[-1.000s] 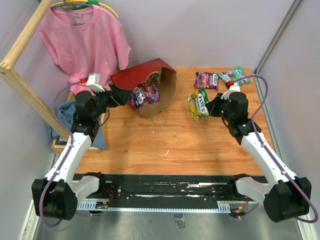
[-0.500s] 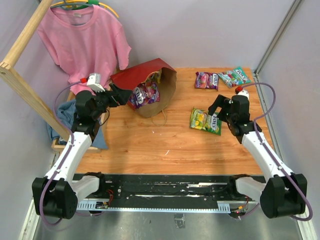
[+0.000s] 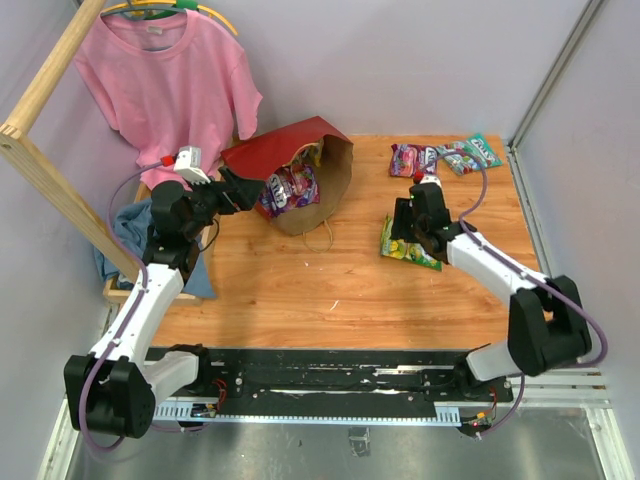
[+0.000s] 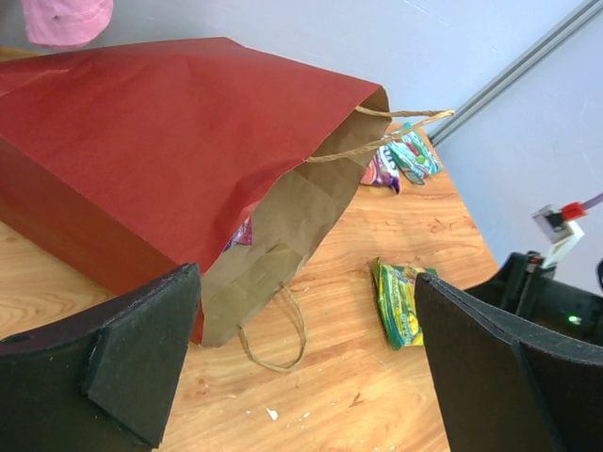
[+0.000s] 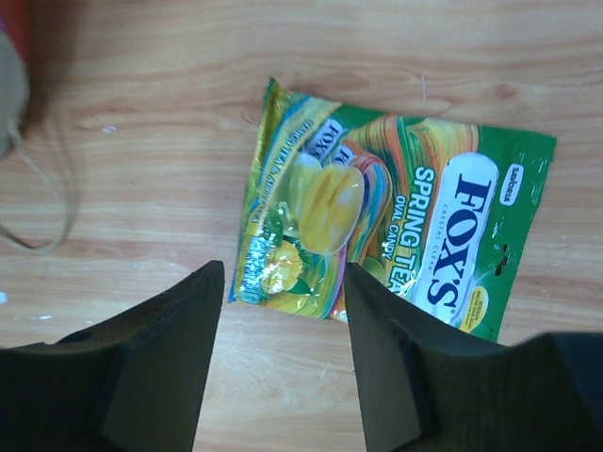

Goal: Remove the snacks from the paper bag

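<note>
The dark red paper bag (image 3: 285,150) lies on its side at the back of the wooden table (image 3: 300,290). Its brown kraft mouth opens toward the table's middle, and one thin loop handle (image 4: 278,331) trails on the wood in front of it. A purple snack packet (image 3: 290,188) shows just inside the mouth. The left gripper (image 3: 248,190) hangs close beside the bag's red wall, its jaws spread wide with nothing between them; whether it touches the paper cannot be told. To the right of the bag, well apart from it, a green-and-yellow Fox's Spring Tea packet (image 5: 396,226) lies flat on the wood, label up. The right gripper (image 5: 283,282) hovers just over that packet's near end, fingers parted and holding nothing. Farther back, near the table's rear right corner, a purple Fox's packet (image 3: 412,160) and teal-green packets (image 3: 470,153) lie close together. A pink T-shirt (image 3: 165,80) hangs on a hanger behind the bag, at the left.
</note>
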Controlling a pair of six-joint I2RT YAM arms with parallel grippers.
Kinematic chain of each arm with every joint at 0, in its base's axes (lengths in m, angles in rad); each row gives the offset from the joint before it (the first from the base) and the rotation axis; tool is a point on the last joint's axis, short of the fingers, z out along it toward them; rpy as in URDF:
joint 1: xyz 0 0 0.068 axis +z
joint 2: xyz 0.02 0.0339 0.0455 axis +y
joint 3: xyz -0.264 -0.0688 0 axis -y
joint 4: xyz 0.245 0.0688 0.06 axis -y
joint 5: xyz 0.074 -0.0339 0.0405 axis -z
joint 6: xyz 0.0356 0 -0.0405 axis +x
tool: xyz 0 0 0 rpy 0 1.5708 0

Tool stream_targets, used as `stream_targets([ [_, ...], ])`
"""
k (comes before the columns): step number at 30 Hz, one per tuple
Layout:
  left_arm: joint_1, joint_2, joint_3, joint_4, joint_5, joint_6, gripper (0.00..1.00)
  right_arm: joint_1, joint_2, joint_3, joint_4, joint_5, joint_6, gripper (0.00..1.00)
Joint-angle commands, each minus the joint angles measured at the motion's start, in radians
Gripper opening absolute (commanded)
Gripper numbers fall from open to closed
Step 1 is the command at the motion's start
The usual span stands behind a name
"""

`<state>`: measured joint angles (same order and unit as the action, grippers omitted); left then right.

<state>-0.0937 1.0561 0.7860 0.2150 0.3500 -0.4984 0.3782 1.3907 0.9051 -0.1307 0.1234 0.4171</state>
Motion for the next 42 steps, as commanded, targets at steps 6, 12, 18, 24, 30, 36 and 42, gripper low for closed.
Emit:
stream_targets([
  [6, 0.008, 0.012, 0.007, 0.021, 0.000, 0.018, 1.00, -0.007, 0.229, 0.080, 0.001, -0.038, 0.003, 0.48],
  [12, 0.010, 0.001, 0.010, 0.000, -0.016, 0.040, 1.00, -0.127, 0.306, 0.031, 0.033, -0.132, 0.051, 0.45],
  [18, 0.009, -0.004, 0.010, -0.002, -0.020, 0.043, 1.00, -0.189, 0.321, -0.001, 0.032, -0.108, 0.083, 0.47],
  [24, 0.009, -0.019, 0.010, -0.013, -0.021, 0.051, 1.00, -0.253, 0.315, -0.014, 0.029, -0.084, 0.125, 0.51],
  [30, 0.009, -0.026, 0.009, -0.019, -0.027, 0.060, 1.00, -0.374, 0.307, -0.050, 0.064, -0.125, 0.226, 0.56],
  [36, 0.009, -0.012, 0.010, -0.013, -0.018, 0.060, 1.00, -0.421, 0.301, -0.024, 0.006, -0.013, 0.317, 0.60],
  [42, 0.009, -0.008, 0.010, -0.014, -0.017, 0.063, 1.00, -0.464, 0.301, 0.024, -0.064, 0.123, 0.502, 0.59],
])
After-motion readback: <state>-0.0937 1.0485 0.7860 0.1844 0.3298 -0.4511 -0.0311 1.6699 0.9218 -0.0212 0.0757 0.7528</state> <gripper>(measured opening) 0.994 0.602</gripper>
